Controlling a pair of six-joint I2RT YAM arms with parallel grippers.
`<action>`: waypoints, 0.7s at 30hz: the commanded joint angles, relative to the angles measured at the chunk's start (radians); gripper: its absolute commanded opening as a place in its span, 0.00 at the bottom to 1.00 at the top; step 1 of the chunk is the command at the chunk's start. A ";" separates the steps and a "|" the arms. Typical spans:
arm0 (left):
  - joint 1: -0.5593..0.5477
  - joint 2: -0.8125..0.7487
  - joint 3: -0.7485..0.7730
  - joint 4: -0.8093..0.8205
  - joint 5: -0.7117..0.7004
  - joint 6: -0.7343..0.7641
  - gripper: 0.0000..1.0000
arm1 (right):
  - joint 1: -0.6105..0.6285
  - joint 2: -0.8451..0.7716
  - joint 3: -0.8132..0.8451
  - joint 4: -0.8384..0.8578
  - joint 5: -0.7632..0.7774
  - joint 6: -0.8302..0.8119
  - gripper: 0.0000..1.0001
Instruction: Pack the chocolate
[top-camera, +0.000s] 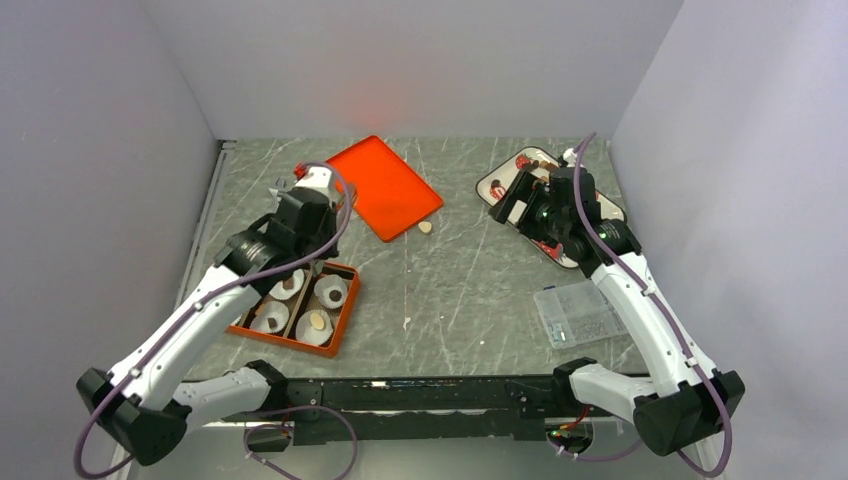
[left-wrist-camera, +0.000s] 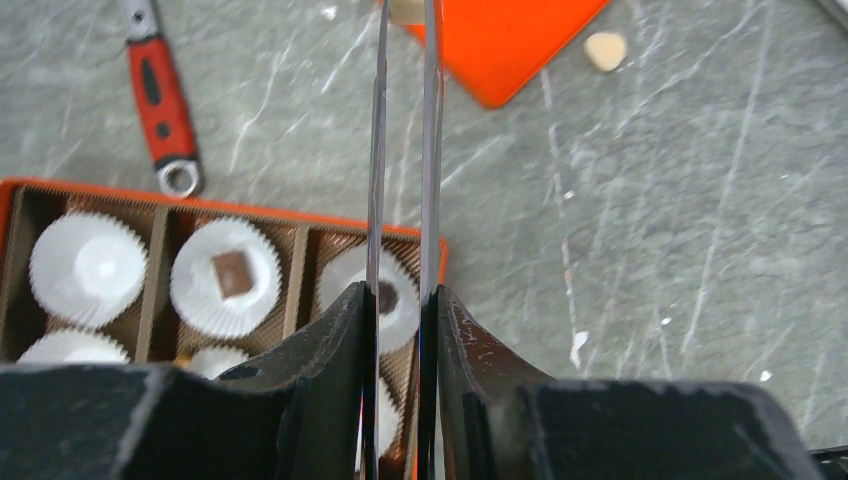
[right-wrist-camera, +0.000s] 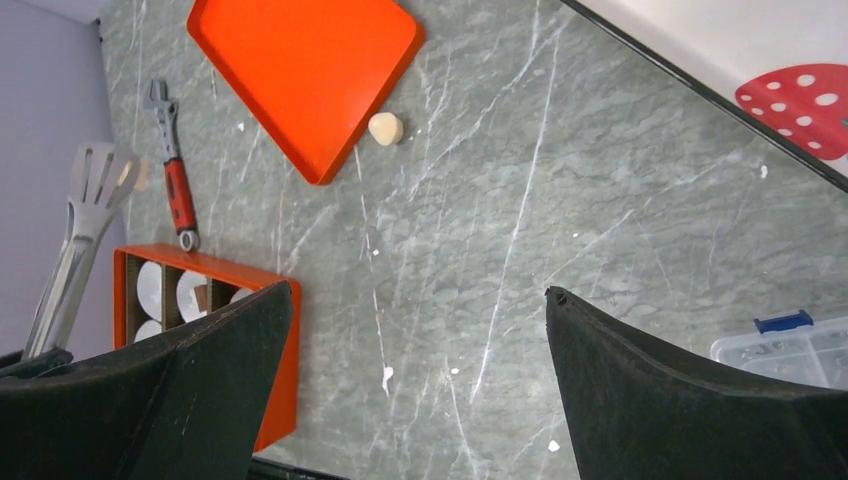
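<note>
An orange box (top-camera: 343, 310) holds white paper cups. In the left wrist view a brown square chocolate (left-wrist-camera: 232, 273) lies in one cup and a dark round chocolate (left-wrist-camera: 388, 296) in the cup beside it. A tan chocolate (top-camera: 426, 227) lies loose on the table by the orange lid; it also shows in the left wrist view (left-wrist-camera: 605, 50) and the right wrist view (right-wrist-camera: 385, 128). My left gripper (left-wrist-camera: 400, 290) is shut on metal tongs (left-wrist-camera: 378, 150) above the box's far end. A tan bit shows between the tong tips at the frame's top edge. My right gripper (right-wrist-camera: 420, 290) is open and empty.
A flat orange lid (top-camera: 385, 185) lies at the back centre. A white tray with red prints (top-camera: 500, 180) sits under my right gripper (top-camera: 512, 205). A clear plastic case (top-camera: 580, 312) is at the front right. A red-handled wrench (left-wrist-camera: 160, 100) lies beyond the box.
</note>
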 joint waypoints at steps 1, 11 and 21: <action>0.019 -0.101 -0.043 -0.136 -0.094 -0.102 0.31 | 0.010 0.008 -0.009 0.060 -0.048 -0.018 1.00; 0.076 -0.210 -0.099 -0.363 -0.172 -0.245 0.31 | 0.043 0.035 -0.037 0.092 -0.112 -0.028 1.00; 0.240 -0.219 -0.129 -0.414 -0.176 -0.251 0.32 | 0.058 0.047 -0.047 0.085 -0.155 -0.058 1.00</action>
